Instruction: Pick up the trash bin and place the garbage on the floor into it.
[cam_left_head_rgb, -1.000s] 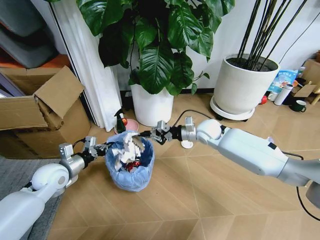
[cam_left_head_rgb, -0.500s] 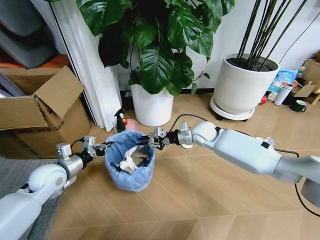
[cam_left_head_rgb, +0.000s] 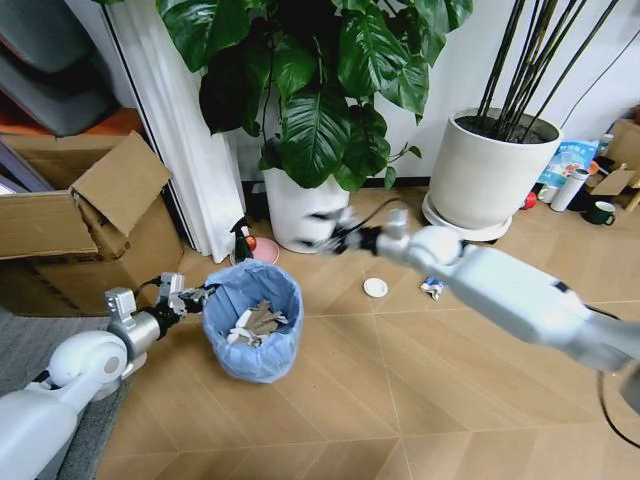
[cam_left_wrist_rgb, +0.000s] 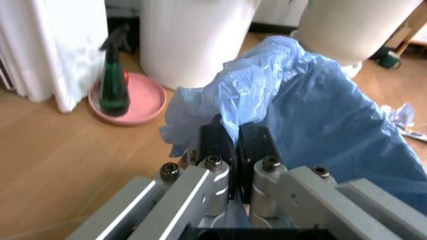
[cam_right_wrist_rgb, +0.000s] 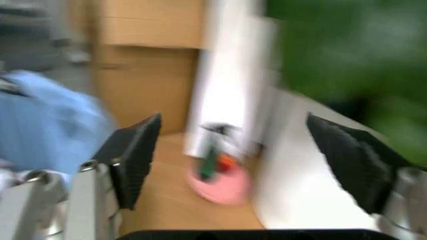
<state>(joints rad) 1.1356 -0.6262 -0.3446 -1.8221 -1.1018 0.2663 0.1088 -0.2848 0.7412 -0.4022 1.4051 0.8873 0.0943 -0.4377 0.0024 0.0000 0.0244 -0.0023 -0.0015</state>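
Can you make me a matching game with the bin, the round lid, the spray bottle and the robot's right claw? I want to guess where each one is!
Things:
1. trash bin
2. white round lid
3. green spray bottle
4. right gripper

Places or states:
A. standing in a pink dish
B. open, up in front of the white plant pot
C. its blue bag pinched by the left gripper
D. lying flat on the floor

Pairs: 1-C, 2-D, 3-A, 4-B

Left hand (cam_left_head_rgb: 190, 296) grips trash bin (cam_left_head_rgb: 250, 325) rim (paper inside).
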